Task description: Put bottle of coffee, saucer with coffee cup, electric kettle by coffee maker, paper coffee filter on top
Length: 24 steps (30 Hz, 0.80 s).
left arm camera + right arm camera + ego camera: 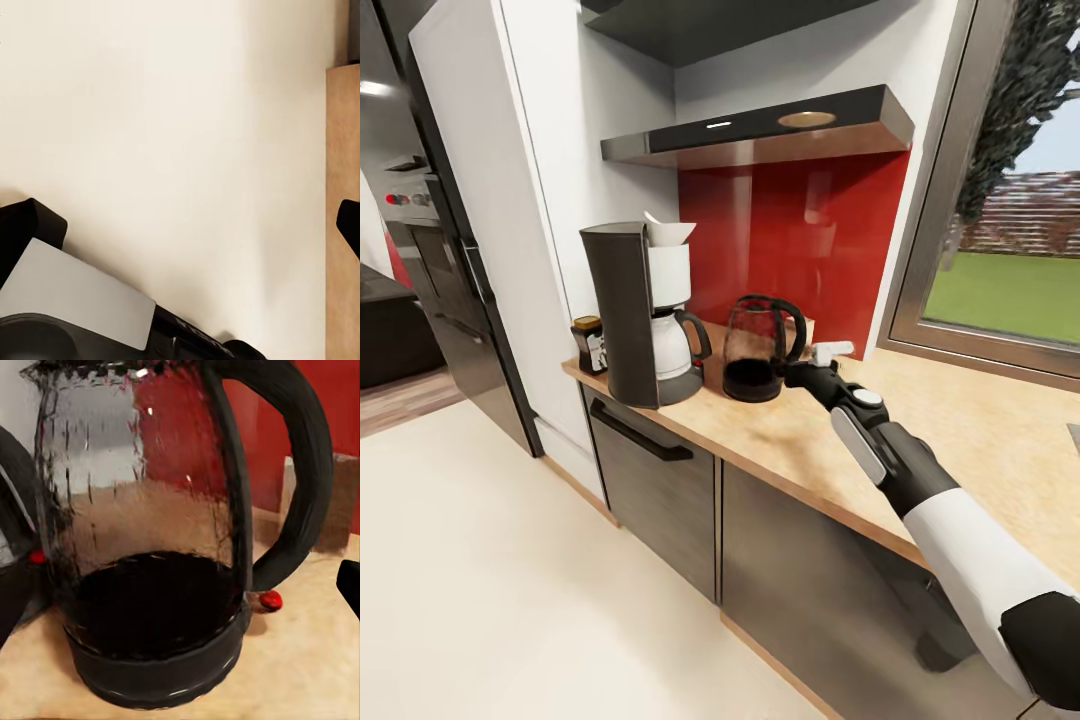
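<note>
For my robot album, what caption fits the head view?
Right gripper beside the electric kettle, next to the coffee maker.

The head camera is looking down and forward from well back over the floor toward the electric kettle, which the right wrist camera is facing from very near, while the left wrist camera is pointing down at pale floor.

Bright even daylight from window, soft shadows, wide-angle edge stretching

Cream floor, wood strip, perhaps robot base.
</note>
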### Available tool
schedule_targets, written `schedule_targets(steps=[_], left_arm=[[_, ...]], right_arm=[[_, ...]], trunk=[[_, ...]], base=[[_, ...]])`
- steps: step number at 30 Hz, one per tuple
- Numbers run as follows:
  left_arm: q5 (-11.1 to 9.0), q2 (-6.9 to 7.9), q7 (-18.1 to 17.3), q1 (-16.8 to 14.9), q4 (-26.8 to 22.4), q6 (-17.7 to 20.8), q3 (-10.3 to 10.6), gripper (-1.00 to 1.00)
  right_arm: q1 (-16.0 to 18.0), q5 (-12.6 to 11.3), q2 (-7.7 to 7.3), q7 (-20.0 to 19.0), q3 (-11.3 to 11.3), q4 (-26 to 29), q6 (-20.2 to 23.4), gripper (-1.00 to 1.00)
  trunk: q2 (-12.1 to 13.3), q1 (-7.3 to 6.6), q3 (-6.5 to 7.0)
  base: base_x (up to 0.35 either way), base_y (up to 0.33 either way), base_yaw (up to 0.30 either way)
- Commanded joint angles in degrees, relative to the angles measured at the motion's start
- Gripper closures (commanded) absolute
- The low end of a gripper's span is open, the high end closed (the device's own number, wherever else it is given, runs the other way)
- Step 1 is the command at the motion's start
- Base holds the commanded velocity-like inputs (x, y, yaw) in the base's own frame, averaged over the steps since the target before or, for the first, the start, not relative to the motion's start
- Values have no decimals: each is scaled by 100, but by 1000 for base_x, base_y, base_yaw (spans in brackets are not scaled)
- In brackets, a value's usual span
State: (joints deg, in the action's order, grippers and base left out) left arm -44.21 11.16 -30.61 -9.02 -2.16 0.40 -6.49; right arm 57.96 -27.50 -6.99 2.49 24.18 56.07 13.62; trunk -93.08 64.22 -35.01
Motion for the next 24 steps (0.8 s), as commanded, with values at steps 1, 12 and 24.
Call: schedule_targets(steps=[1, 12, 24], left_arm=[[26, 0, -24, -4, 5, 4, -46, -100], [26, 0, -24, -4, 5, 4, -46, -100], [26, 1, -24, -4, 5, 4, -46, -100]], right_arm=[[-13, -41, -10, -134, 17, 71, 22, -100], [-671, -62, -139, -1508, 10, 1433, 331, -100], [-1056, -89, -136, -2412, 90, 1722, 585, -100]], trunk=[[-3, 0, -6], [-3, 0, -6], [-3, 0, -6]], base=[[-3, 0, 0], [0, 21, 0], [0, 115, 0]])
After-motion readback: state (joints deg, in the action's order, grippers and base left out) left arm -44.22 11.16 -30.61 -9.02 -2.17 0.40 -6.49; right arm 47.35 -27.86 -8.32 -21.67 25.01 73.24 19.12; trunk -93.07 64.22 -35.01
